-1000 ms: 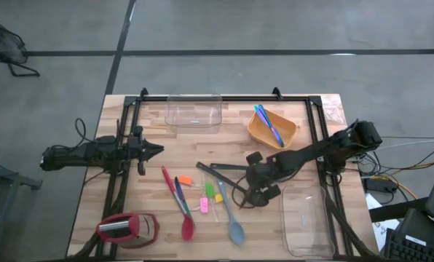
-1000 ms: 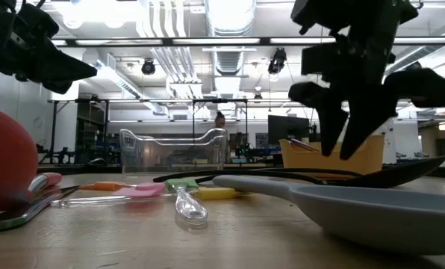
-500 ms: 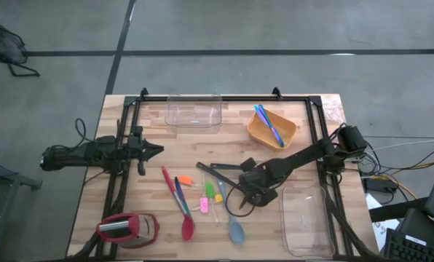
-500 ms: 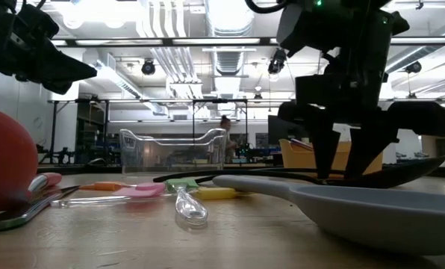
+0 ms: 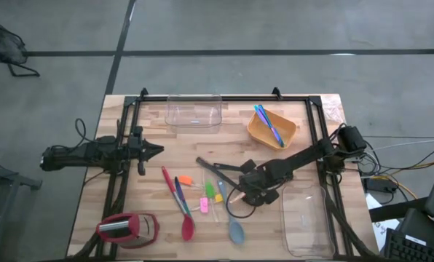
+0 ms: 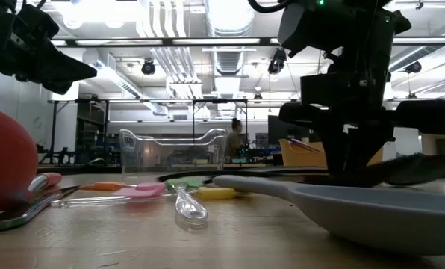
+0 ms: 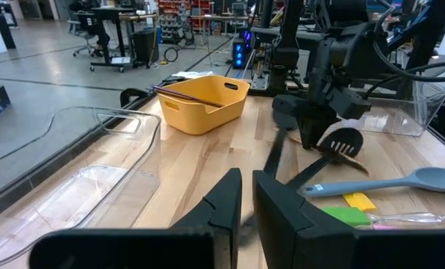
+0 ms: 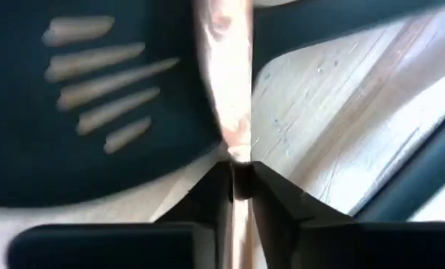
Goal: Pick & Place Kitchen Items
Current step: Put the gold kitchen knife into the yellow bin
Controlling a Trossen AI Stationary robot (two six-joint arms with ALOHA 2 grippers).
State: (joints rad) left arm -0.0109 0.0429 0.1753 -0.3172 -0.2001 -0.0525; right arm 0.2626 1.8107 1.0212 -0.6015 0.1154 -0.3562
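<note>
Since a moment ago the right gripper [image 5: 247, 191] dropped and clamped its fingers on a thin copper-pink handle (left gripper [image 5: 153, 151] shut, idle).

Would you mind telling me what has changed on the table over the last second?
The right hand came down from above the long black spoons to table level and its fingers closed there, apparently on a handle. The spoon near it has shifted slightly. The left hand kept waiting at the table's left edge, shut. The orange bowl, the clear tubs and the red spatula stayed put.
</note>
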